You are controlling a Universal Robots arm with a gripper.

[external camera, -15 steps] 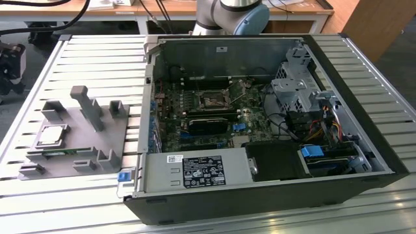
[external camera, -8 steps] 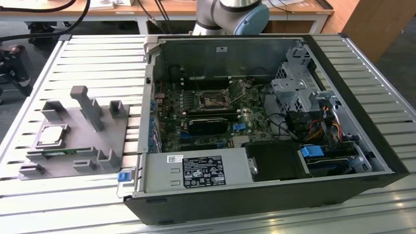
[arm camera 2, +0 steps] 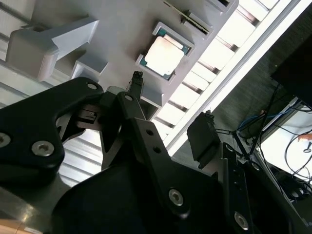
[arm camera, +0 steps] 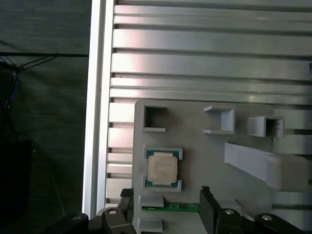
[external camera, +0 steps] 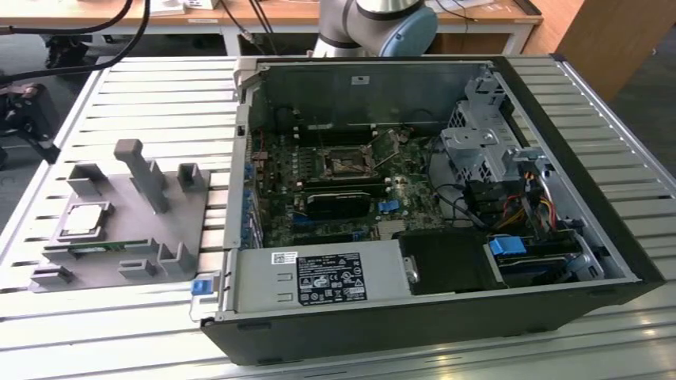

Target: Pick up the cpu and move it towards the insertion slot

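Wide open and empty, the black claw [arm camera: 166, 195] hung near the small silvery square cpu [arm camera: 162, 169]; centring squarely over it before closing looked wise.

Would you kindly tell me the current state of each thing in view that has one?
Silvery square cpu: lying flat in the grey plastic holder, ungripped.
Black-framed square insertion slot: seemingly no chip in it.
Black gripper: open, empty, fingers apart near the cpu.
Black computer case: on its side, panel off.
Long green memory stick: seated in the holder.
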